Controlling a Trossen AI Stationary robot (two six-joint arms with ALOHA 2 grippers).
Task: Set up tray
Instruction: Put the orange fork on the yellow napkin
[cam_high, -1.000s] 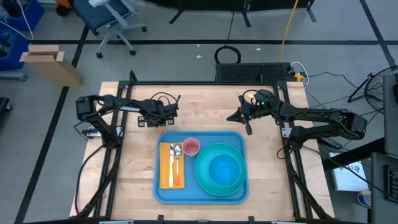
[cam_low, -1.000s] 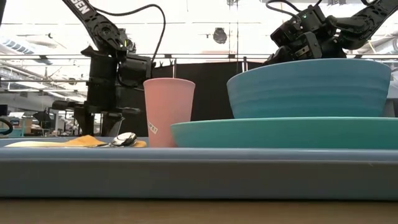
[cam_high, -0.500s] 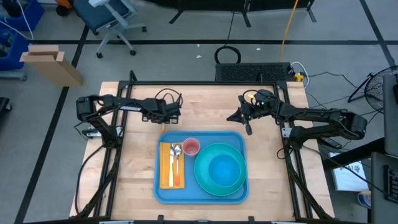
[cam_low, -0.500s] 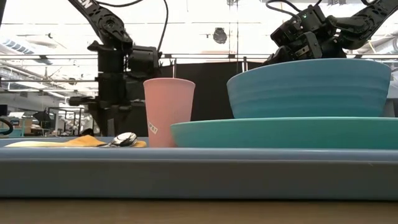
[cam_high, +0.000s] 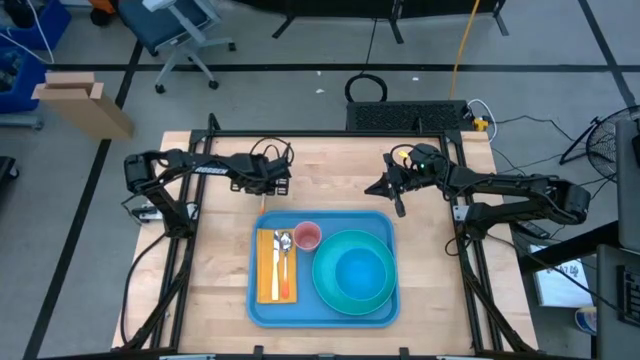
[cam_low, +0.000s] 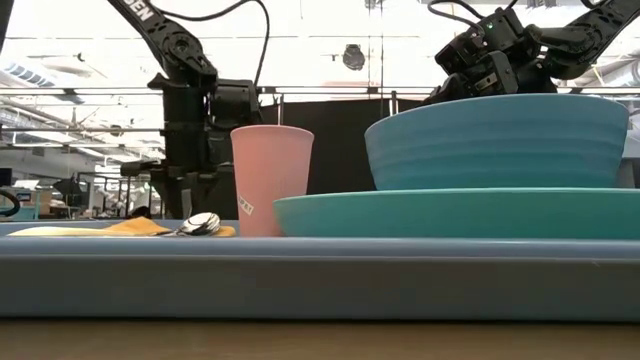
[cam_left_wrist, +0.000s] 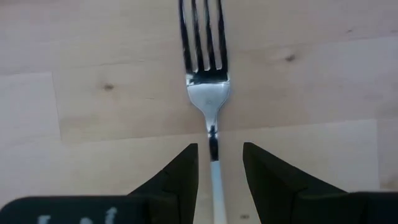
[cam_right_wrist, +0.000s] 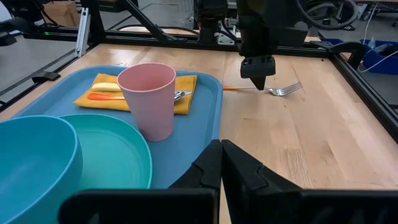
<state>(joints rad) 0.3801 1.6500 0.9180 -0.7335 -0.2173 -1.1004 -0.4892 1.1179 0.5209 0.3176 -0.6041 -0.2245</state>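
The blue tray (cam_high: 252, 300) lies on the near half of the table. It carries an orange napkin (cam_high: 266, 270) with a spoon (cam_high: 284, 242), a pink cup (cam_high: 307, 236) and a teal bowl (cam_high: 357, 272) on a teal plate. A fork (cam_left_wrist: 209, 93) with an orange handle lies flat on the wood just beyond the tray's far left corner (cam_right_wrist: 273, 89). My left gripper (cam_left_wrist: 217, 149) is open and points down over it. Its fingers stand either side of the fork's neck without touching it. My right gripper (cam_right_wrist: 221, 149) is shut, off the tray's far right corner (cam_high: 398, 203).
Bare wood lies to the left and right of the tray and along the far edge. The table's black frame rails (cam_right_wrist: 348, 62) run along its sides. The pink cup stands close to the fork, just inside the tray's far rim.
My left gripper has moved toward the table's right, along the tray's far rim, and now stands over the fork. My right arm has kept still, and nothing on the tray has shifted.
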